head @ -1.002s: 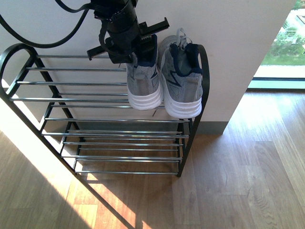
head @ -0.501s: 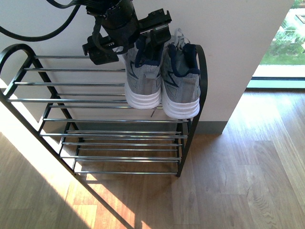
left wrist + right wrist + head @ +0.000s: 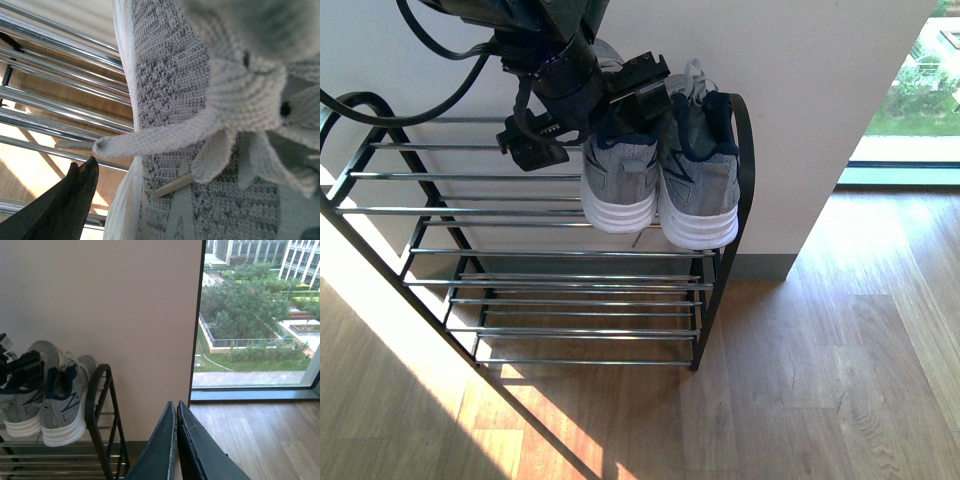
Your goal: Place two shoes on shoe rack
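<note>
Two shoes point(image 3: 700, 185) on shoe rack point(image 3: 470, 210)

The front camera is looking down from the robot's body, at middling range, onto the shoe rack point(image 3: 550, 252) and the wooden floor point(image 3: 820, 380), with the left claw point(image 3: 590, 125) showing at the top. The left wrist camera is sitting very close, its frame filling with the grey knit of one shoe point(image 3: 200, 100) just ahead of that claw, with chrome rods point(image 3: 50, 107) beyond. The right wrist camera is looking from farther back, past the pressed-together tips of the right claw point(image 3: 176, 407), toward the wall point(image 3: 125, 315) and window point(image 3: 255, 315). It is sharing the rack's end and the two shoes point(image 3: 45, 395) with the front view.
</note>
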